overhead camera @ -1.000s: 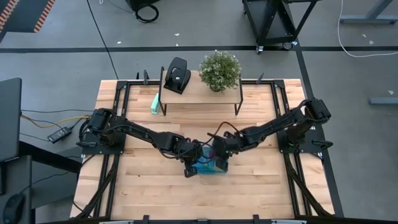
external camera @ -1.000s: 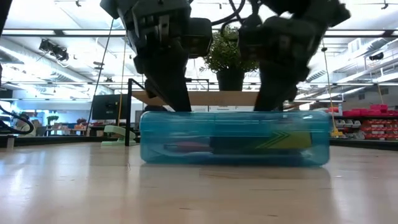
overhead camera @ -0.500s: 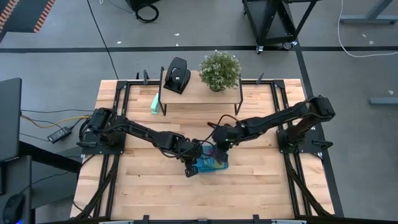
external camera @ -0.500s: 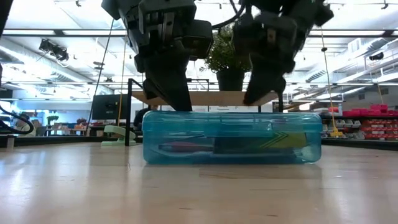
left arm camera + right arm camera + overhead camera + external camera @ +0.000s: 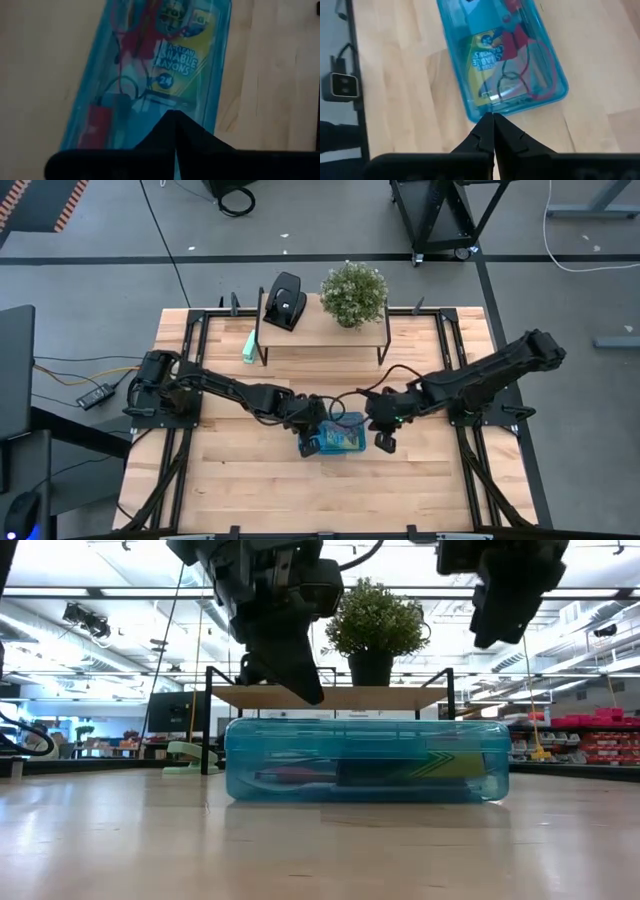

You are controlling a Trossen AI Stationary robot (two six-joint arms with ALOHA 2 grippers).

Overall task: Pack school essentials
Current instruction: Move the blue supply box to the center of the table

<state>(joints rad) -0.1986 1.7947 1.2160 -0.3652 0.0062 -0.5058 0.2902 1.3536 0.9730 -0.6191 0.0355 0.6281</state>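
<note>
Blue clear plastic box [image 5: 340,438] sits lid-down on your wooden table [image 5: 250,490], crayon box [image 5: 487,62] and scissors [image 5: 520,37] inside. Your left gripper [image 5: 312,442] hovers fingers-together over its left end; your right gripper [image 5: 384,442], also pinched closed, hangs just beside its right end

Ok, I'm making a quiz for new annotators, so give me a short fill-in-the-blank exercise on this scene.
1. The translucent blue case lies on the table with its lid ____.
2. Seen through the case, the crayon box is mostly ____ in colour.
3. On the raised shelf, beside the potted plant, sits a black ____.
4. Both the left gripper and the right gripper have their fingers ____.

Missing words: closed; yellow; hole punch; shut
</note>
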